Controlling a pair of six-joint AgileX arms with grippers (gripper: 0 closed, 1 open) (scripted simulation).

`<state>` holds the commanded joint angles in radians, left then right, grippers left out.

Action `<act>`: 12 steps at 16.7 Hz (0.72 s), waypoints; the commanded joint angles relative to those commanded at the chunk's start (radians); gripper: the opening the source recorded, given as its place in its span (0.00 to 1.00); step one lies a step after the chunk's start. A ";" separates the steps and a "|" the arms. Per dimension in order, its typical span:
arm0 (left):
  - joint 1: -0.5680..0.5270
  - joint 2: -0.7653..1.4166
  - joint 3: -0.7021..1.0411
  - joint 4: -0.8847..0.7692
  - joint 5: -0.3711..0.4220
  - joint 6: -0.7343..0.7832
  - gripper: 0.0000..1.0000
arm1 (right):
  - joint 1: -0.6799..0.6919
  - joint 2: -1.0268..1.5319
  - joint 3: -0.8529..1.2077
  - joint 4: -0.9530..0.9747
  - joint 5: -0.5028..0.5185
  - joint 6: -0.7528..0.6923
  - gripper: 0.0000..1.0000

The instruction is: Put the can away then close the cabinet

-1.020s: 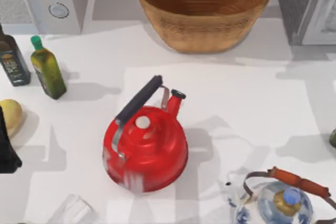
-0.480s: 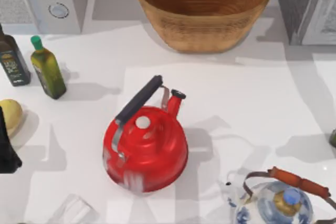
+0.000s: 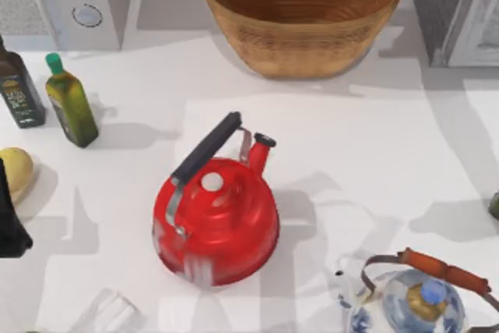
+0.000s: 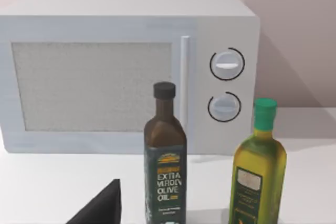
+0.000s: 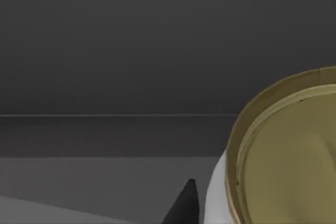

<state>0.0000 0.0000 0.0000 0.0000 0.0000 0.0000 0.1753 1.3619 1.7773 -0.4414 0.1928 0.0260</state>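
Can (image 5: 286, 156) sits right up against the right wrist camera, pale-gold top showing, with one dark fingertip (image 5: 184, 205) of the right gripper beside it and a dim grey interior behind; can't tell if the claw is actually clamped on it. Left arm (image 3: 9, 216) is parked at the table's left edge, facing two oil bottles (image 4: 165, 161) and the microwave (image 4: 126, 72) further back, grip state unclear too
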 joint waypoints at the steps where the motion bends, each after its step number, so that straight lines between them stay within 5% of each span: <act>1: 0.000 0.000 0.000 0.000 0.000 0.000 1.00 | -0.005 0.032 0.033 -0.016 -0.002 0.002 0.00; 12: 0.000 0.000 0.000 0.000 0.000 0.000 1.00 | -0.056 0.599 0.843 -0.183 -0.050 -0.006 0.00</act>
<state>0.0000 0.0000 0.0000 0.0000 0.0000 0.0000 0.1193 1.9612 2.6200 -0.6248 0.1424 0.0201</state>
